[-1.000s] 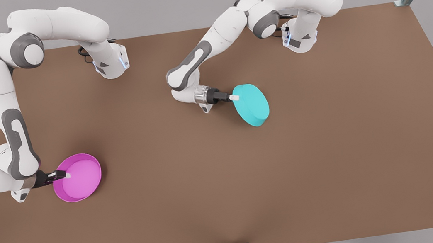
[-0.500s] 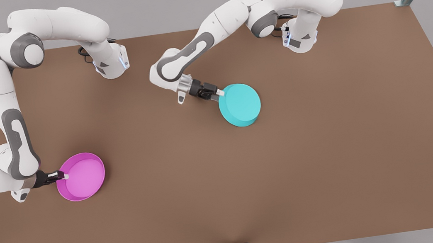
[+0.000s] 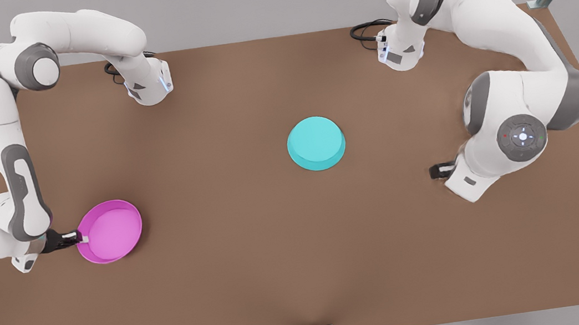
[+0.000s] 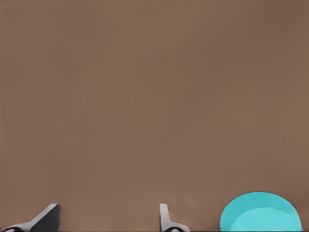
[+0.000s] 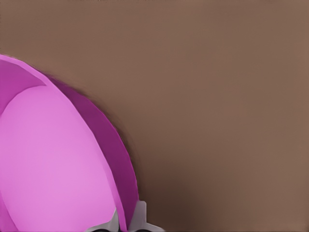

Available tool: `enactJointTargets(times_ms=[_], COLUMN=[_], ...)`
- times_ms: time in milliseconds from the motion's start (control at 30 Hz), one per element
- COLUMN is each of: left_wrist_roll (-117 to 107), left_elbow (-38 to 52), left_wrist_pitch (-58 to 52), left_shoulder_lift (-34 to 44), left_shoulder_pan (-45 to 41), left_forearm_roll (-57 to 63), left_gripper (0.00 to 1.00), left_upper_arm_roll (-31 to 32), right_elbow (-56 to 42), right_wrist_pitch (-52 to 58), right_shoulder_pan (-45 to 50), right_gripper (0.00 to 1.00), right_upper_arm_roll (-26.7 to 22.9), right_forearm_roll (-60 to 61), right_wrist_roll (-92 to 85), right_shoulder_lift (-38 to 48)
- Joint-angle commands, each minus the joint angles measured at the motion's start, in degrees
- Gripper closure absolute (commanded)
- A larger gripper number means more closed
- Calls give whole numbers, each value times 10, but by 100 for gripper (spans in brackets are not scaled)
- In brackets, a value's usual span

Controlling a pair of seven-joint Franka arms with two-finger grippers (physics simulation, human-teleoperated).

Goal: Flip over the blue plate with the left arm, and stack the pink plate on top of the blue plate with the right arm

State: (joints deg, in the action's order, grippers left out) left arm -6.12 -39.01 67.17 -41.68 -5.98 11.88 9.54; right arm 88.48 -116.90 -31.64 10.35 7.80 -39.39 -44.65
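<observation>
1. At the front view's left, the right gripper (image 3: 75, 237) pinches the near rim of the pink plate (image 3: 110, 231); in the right wrist view its fingertips (image 5: 140, 217) straddle the magenta wall, one inside and one outside, with only the rim's thickness between them. The plate sits rim-up and slightly raised toward the table (image 3: 260, 278) centre compared with a second ago, so the lift appears to have begun.
2. At the centre, the blue plate (image 3: 316, 143) lies alone, flat underside up and rim down. Half a second earlier it hung tilted in a gripper; it is now released and level, so the flip is judged complete and a landing surface is ready.
3. At the front view's right, the left gripper (image 3: 439, 170) has swung well clear of the blue plate and waits high over the table. The left wrist view shows its fingers (image 4: 165, 217) spread wide with nothing between them, and the blue plate (image 4: 260, 212) off to one side.
4. Remaining step, by judgement: carry the pink plate across and set it on the blue one.
</observation>
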Motion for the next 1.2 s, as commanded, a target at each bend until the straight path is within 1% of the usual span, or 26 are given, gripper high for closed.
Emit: enactJointTargets(times_ms=[0,33,67,100,133,167,233,267,533,700,800,1000,1167], left_wrist_roll=[16,33,87,96,96,95,93,92,91,92,93,93,93], left_elbow=[0,0,-13,-68,-163,-272,-388,-427,-428,-428,-428,-428,-428], left_wrist_pitch=[-1,-5,-5,-5,27,87,169,200,200,200,200,200,199], left_shoulder_lift=[0,1,32,82,151,214,270,288,282,279,279,279,279], left_shoulder_pan=[4,12,19,39,39,38,38,37,39,42,46,47,46], left_forearm_roll=[-18,-18,-16,-19,-20,-20,-21,-22,-27,-33,-35,-35,-35], left_gripper=[0,0,0,0,0,0,0,0,0,0,0,0,0], left_upper_arm_roll=[0,2,0,0,0,-1,-3,-9,-13,-13,-13,-13,-13], right_elbow=[-5,-9,-12,-17,-17,-18,-26,-29,-24,-16,-17,-16,-2], right_wrist_pitch=[2,3,4,6,13,23,47,59,83,95,110,110,108], right_shoulder_pan=[0,1,1,4,4,6,15,16,39,41,50,105,171], right_gripper=[79,79,79,79,79,79,79,79,79,79,79,79,79], right_upper_arm_roll=[1,1,1,1,2,2,2,2,4,42,54,67,68], right_forearm_roll=[-4,-4,-4,-3,-2,-1,0,1,33,35,35,39,78], right_wrist_roll=[2,3,4,4,7,9,25,33,51,75,76,85,113], right_shoulder_lift=[0,0,1,2,2,2,2,2,2,3,3,15,21])
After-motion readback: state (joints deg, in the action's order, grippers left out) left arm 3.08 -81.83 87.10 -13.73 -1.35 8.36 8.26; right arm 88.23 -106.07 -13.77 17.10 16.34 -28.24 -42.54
